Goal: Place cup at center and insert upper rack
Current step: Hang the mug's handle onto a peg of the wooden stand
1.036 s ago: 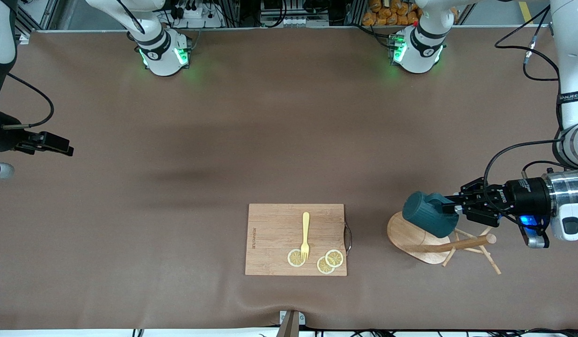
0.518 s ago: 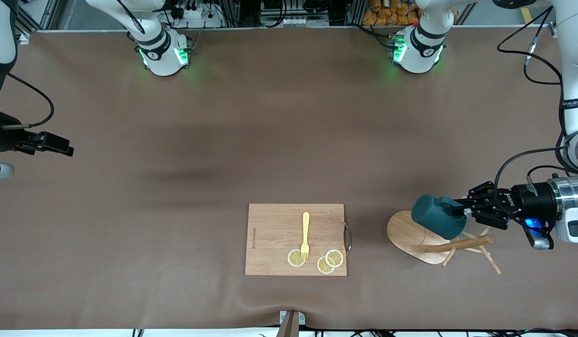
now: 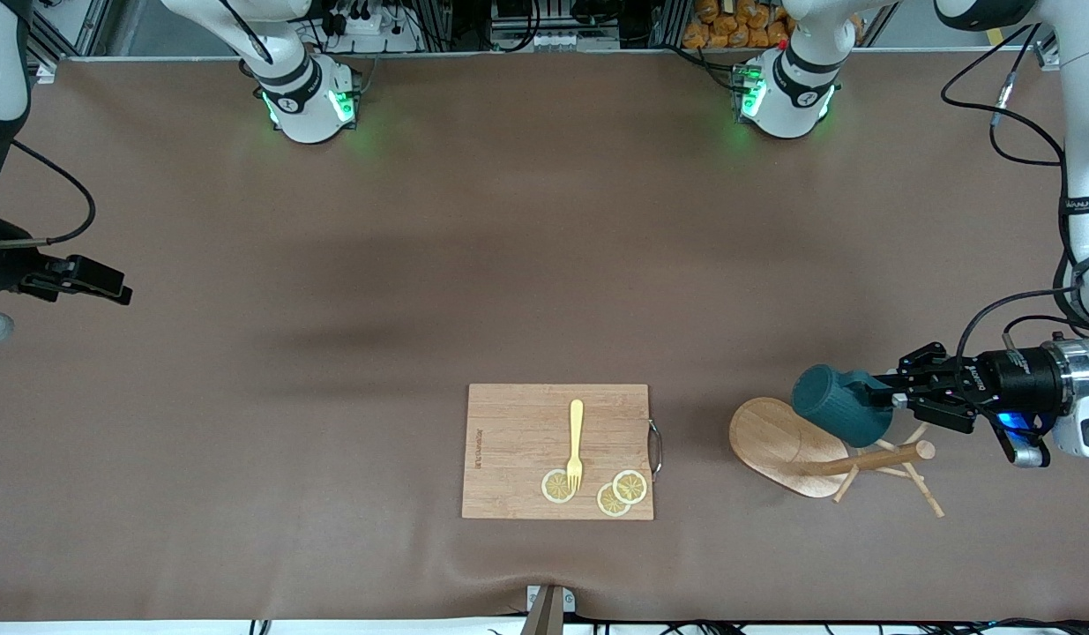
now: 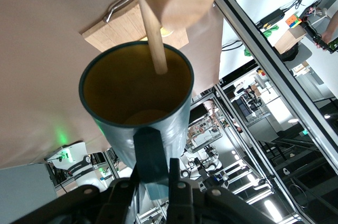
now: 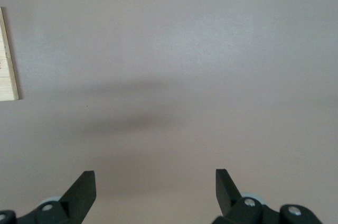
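While my left gripper (image 3: 892, 401) pinches the cup (image 3: 839, 416) by its small handle, it hangs sideways over the upper rack (image 3: 795, 448).
Ribbed dark teal outside, yellowish-tan inside, a peg poking into its mouth. My right gripper (image 5: 156, 192) waits over bare table, jaws wide.

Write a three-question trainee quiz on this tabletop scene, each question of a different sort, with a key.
1. True or false: the left gripper is shut on the cup's handle.
2. The fork lies on: A) the bare table B) the cutting board C) the mug tree's base.
3. Fill in: the cup is held in the air over the ____.

Key
1. True.
2. B; its tines touch a lemon slice.
3. Mug tree, which stands toward the left arm's end. The right gripper waits open over bare table.
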Tool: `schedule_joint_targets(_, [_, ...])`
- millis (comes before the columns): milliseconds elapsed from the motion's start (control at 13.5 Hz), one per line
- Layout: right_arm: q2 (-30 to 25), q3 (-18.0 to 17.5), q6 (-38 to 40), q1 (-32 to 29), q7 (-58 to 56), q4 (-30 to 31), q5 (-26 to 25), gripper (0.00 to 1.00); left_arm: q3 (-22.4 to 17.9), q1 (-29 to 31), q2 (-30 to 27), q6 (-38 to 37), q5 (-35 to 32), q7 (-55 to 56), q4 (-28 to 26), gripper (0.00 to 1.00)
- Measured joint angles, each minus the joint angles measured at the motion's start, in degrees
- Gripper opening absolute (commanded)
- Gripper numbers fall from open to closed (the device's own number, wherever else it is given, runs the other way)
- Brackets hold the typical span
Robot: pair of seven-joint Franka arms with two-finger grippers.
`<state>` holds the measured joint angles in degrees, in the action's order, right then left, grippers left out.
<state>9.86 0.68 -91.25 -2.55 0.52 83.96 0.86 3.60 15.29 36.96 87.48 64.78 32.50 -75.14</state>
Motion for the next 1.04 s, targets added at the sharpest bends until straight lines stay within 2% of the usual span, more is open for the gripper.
schedule_joint_targets(518, [0.05,0.44,-0.02,-0.74,0.00,0.00,0.00,1.00,-0.22,1.28,1.22,-0.01,1.98,-2.97,0.00,0.00])
schedule_joint_targets(1036, [0.24,0.43,-0.04,-1.49,0.00,0.00,0.00,1.00,-2.98,1.38,2.52,0.00,4.18,-6.02,0.01,0.00])
